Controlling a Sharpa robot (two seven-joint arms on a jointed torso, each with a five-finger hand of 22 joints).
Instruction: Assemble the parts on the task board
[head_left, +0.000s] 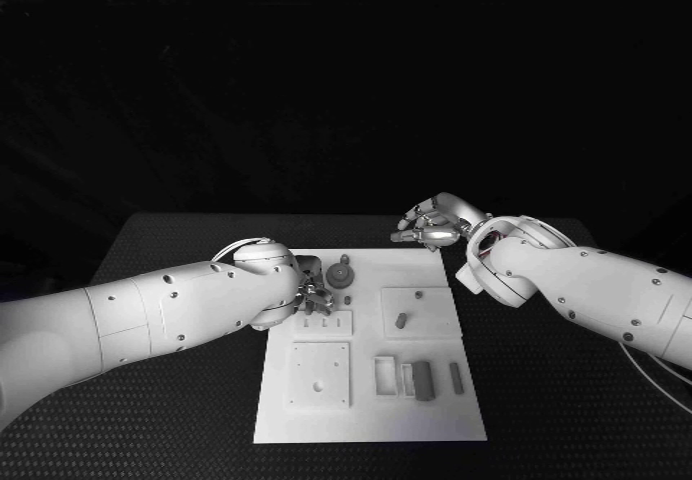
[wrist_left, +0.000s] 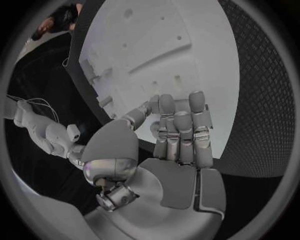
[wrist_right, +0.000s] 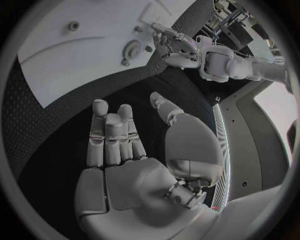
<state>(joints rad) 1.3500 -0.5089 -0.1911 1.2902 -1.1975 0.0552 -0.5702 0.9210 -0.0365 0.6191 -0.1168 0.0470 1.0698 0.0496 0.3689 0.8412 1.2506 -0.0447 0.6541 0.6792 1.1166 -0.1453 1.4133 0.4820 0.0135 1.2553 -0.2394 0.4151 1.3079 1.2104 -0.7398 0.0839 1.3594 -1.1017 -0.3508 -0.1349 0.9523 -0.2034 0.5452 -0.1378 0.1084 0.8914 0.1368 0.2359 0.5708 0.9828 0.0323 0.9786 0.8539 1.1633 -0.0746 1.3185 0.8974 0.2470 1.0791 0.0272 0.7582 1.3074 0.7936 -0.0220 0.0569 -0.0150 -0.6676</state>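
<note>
No writing is legible on the board (head_left: 433, 400); my left robot hand (head_left: 313, 297) sits over its far-left edge, grip unclear; my right robot hand (head_left: 437, 224) hovers empty, fingers apart, above the counter (head_left: 173, 400).

White task board (head_left: 372, 400), grey parts (head_left: 423, 380), black dimpled table (head_left: 173, 420), silver fingers (wrist_right: 112, 135)

From the head camera we look steeply down on the black counter (head_left: 173, 400), with the white task board (head_left: 368, 400) in the middle and both arms entering from the sides. Our left wrist camera sits close behind the left hand (wrist_left: 172, 145), facing along its fingers (wrist_left: 187, 135) onto the board. Our right wrist camera sits just behind the right hand (wrist_right: 125, 165), facing across the counter toward the board's far edge. All three views share the board, and the right wrist view also catches the left hand.
</note>
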